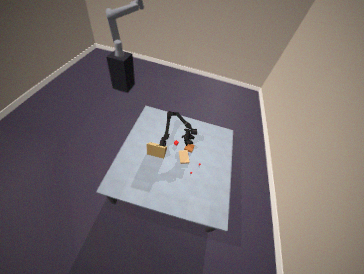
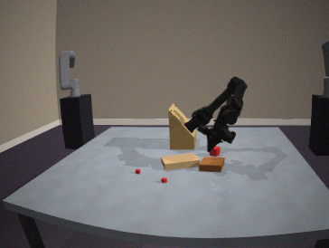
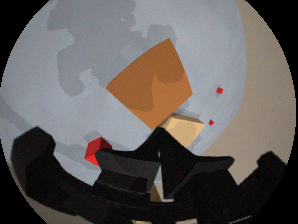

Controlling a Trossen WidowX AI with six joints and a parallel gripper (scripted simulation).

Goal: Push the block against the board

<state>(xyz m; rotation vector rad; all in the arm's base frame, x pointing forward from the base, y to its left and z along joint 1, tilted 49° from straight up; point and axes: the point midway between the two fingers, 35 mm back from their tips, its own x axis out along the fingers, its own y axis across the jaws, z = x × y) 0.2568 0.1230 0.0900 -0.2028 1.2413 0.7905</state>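
The gripper [image 1: 188,144] [image 2: 211,149] [image 3: 158,129] has its fingers pressed together, with nothing between them, and they point down near the block [image 1: 189,148] [image 2: 211,165] [image 3: 152,87]. The block lies flat on the table [image 1: 205,200] [image 2: 113,204] [image 3: 30,85], just beside the board [image 1: 184,157] [image 2: 181,162] [image 3: 185,132], turned at an angle to it.

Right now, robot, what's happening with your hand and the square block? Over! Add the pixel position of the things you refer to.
Hand [image 1: 188,145] [image 2: 211,150] [image 3: 158,129] shut, empty. Orange-brown block [image 1: 189,148] [image 2: 211,165] [image 3: 152,85] on table, beside pale board [image 1: 184,157] [image 2: 181,162] [image 3: 184,131]. Red cube [image 1: 176,143] [image 2: 215,151] [image 3: 96,148] near hand.

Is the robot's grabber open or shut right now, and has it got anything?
Gripper: closed, holding nothing.
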